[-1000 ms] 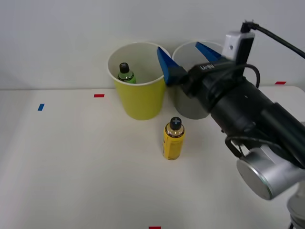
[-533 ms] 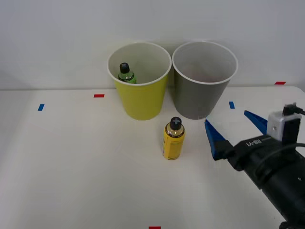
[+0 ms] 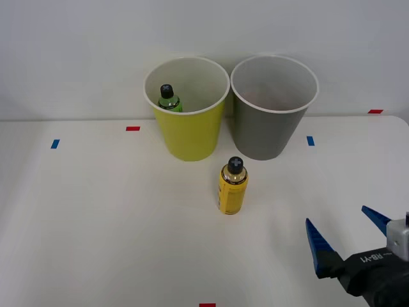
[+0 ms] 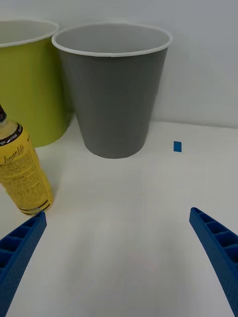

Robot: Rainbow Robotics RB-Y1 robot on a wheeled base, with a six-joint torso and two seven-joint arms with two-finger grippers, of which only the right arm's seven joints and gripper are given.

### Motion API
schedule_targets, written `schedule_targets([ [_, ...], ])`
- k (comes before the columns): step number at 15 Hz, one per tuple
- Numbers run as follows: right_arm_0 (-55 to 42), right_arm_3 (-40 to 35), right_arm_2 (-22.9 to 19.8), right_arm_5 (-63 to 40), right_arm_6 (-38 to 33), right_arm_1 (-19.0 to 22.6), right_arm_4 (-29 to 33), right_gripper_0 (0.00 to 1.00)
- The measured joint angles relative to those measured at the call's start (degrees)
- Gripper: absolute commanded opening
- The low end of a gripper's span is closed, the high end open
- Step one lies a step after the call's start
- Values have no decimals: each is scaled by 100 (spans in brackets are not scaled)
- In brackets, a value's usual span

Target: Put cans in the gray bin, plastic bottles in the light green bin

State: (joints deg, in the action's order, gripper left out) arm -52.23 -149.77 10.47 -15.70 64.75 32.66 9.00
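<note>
plastic bottle (image 3: 168, 98) half-hidden in light green bin (image 3: 189, 131) | end effector (image 3: 348, 238) open, partly cropped

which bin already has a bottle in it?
The light green bin, left of the gray bin: a green plastic bottle with a black cap stands inside. The yellow bottle stands on the table.

Both views are brightly and evenly lit by soft, diffuse light that appears to fall from overhead. The white surface (image 3: 96, 224) reads almost uniformly pale, with no harsh glare. Shadows are faint: a soft one sits at the foot of the gray bin (image 4: 116, 89) in the wrist view, and a weak one beside the yellow bottle (image 3: 232, 187) at centre frame. A mild sheen shows on that bottle's label. Edges stay straight, with no obvious distortion.
</note>
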Motion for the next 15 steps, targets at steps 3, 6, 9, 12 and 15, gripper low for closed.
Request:
schedule_targets([
  [3,-131,741,-141,1133,-19,-181,86,100],
  [6,-171,1326,-302,1601,-45,-370,93,100],
  [9,-252,1392,-333,1687,-58,-599,97,100],
  [12,-367,1395,-264,1922,-164,-760,38,100],
  [15,-467,1396,-153,2256,-550,-886,-13,100],
])
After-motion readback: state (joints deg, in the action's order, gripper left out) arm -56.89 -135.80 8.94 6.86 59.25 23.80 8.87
